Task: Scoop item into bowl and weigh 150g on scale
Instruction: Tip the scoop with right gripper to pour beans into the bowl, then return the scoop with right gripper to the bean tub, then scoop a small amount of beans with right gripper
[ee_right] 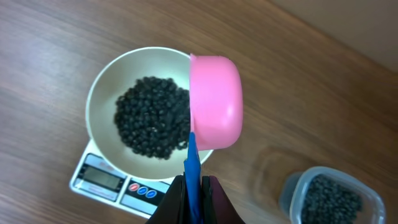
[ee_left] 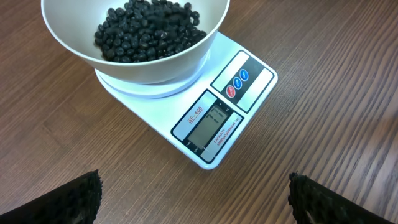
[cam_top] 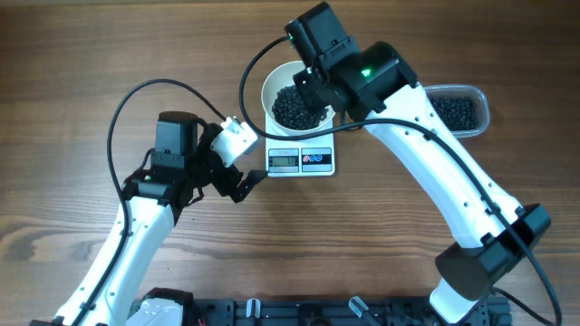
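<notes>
right gripper: fingers clamped tight on the blue handle of a pink scoop. The scoop sticks straight out ahead of the fingertips. It's rolled so its outer shell faces the wrist camera. Its mouth isn't visible, so can't tell if anything is in it. In that wrist view the scoop head hangs over the bowl's right rim.

beans: dark heap in the bottom of the bowl, just ahead and left of the scoop head. More of the same beans sit in a clear plastic tub, off to the right of the right gripper. The tub stands on the table, apart from the scale.

The bowl sits on the scale platform. The display and button strip pokes out from under the bowl, close in on the left of the right fingers.

left gripper: jaws spread wide, nothing between them, touching nothing. The scale is dead ahead, display corner nearest the fingertips, with the bowl beyond it on the far end. Display digits are too faint to read.

Overhead: the left gripper sits just beside the scale's display end, on the side away from the tub. The right gripper is above the bowl.
</notes>
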{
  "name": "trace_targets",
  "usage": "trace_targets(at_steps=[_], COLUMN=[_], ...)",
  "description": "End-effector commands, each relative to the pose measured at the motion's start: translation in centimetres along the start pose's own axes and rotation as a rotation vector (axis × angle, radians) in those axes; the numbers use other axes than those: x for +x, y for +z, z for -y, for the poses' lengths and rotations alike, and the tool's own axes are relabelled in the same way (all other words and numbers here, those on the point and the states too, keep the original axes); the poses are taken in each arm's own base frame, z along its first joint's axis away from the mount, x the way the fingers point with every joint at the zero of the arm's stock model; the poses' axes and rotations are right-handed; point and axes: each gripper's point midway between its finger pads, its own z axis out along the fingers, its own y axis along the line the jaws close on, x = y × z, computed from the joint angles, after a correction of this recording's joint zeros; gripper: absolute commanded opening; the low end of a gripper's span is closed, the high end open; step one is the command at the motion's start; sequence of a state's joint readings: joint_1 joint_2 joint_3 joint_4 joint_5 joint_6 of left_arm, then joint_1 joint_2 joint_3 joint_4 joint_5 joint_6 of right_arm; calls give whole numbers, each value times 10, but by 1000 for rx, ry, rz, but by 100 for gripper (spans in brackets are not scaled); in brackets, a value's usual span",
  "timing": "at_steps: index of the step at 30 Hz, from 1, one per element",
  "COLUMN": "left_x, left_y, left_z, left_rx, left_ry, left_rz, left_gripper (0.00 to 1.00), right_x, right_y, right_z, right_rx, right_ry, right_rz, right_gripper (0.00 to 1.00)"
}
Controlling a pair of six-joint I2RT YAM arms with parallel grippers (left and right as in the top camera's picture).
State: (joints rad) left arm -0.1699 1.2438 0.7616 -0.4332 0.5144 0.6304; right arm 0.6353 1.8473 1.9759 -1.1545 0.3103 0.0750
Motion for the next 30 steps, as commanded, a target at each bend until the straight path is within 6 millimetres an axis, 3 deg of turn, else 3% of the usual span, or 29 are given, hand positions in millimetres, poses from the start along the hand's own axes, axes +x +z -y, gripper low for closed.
trace_targets(at_steps=[1,7,11,13,17,18,22,26,30], left_x=[3,3,3,3,3,3,3,4,3], left_y=[1,1,1,1,1,1,1,1,1], left_z=[0,0,0,0,0,0,0,0,0], left_rx=[3,2,2,2,2,2,3,2,2], left_ry=[-14,-14,-14,-14,-14,-14,-14,-14,-14], left_rz=[-6,-7,-7,-7,-7,-7,-6,-7,-7], left_gripper=[100,100,100,100,100,100,100,100,100], right_x=[-9,-7,-8,3,54,66,128,174,183], right_y=[-16,-17,-37,-51,-59,-58,-36,11,48], right_z=[15,4,31,67,153,166,220,234,234], right_rx=[54,-57,-167,-162,-37,-18,81,91,98], right_ry=[18,34,132,211,380,403,555,609,604], right_rz=[46,36,67,64,-49,-83,-251,-357,-329], right_gripper=[4,4,4,4,4,4,4,5,4])
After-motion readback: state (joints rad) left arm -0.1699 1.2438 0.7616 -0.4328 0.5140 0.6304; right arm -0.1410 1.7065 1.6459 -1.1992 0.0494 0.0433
